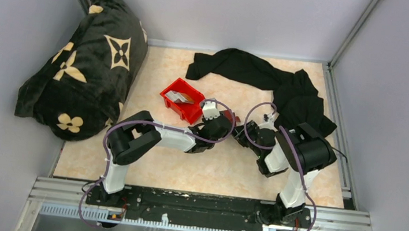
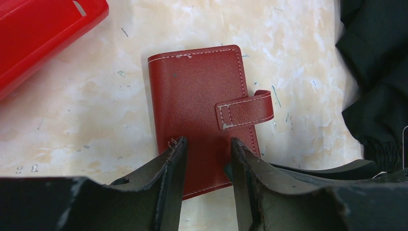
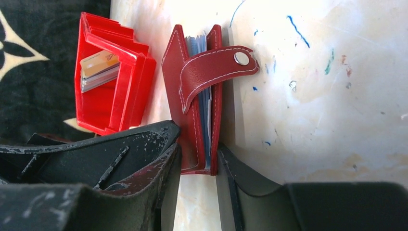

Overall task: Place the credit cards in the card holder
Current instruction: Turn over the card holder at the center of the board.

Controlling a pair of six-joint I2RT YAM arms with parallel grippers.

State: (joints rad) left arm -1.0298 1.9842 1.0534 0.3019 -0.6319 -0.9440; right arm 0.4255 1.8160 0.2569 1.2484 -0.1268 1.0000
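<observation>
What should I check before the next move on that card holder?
1. Holder open for cards: not ok, it is closed.
2. Strap clear of the opening: not ok, it lies across it.
3. Right fingers either side of the holder's end: ok.
4. Right fingers' grip firm: cannot tell.
5. Left fingers over the holder: ok; touching it: cannot tell.
6. Cards waiting in the bin: ok.

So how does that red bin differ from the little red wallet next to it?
The bin is bright, hard-looking plastic; the card holder is darker, stitched and leather-like. The bin is open-topped with cards inside; the card holder has a snap strap, undone. Both are red.
</observation>
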